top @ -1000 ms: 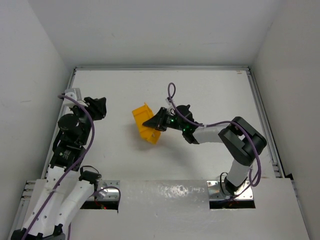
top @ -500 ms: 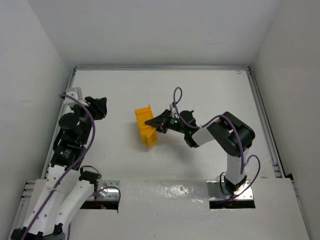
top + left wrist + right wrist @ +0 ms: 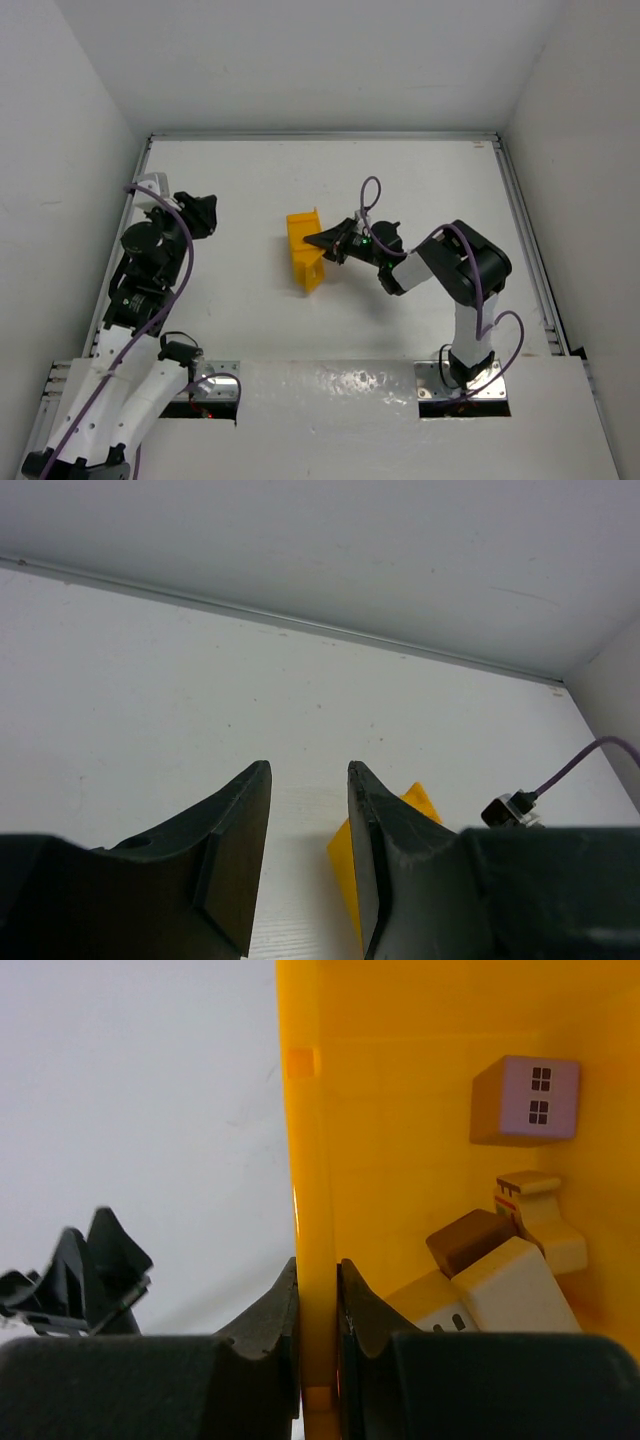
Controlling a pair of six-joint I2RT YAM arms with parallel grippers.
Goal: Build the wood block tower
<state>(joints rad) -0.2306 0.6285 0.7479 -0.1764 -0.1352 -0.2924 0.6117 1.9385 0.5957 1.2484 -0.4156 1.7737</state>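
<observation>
**Top view, with both wrist views.** Over the last second the right claw (image 3: 327, 240) has carried the bin (image 3: 303, 265) a little to the right and turned it. The bin's long side now runs near to far, where before it lay on a slant. The right arm has folded its elbow in behind the claw.

We see this claw clamped on the bin's side wall, one finger inside and one outside. The blocks (image 3: 505, 1280), tan and brown, lie heaped at one end inside the bin, with a purple-faced cube a little apart from them. None is on the table (image 3: 250, 180).

The left claw (image 3: 203, 214), at the left, has hardly moved. Its fingers stand apart with nothing between them.

We judge that the bin is being tipped or repositioned to release the blocks, so stacking has not begun. The blocks may scatter when they spill.
</observation>
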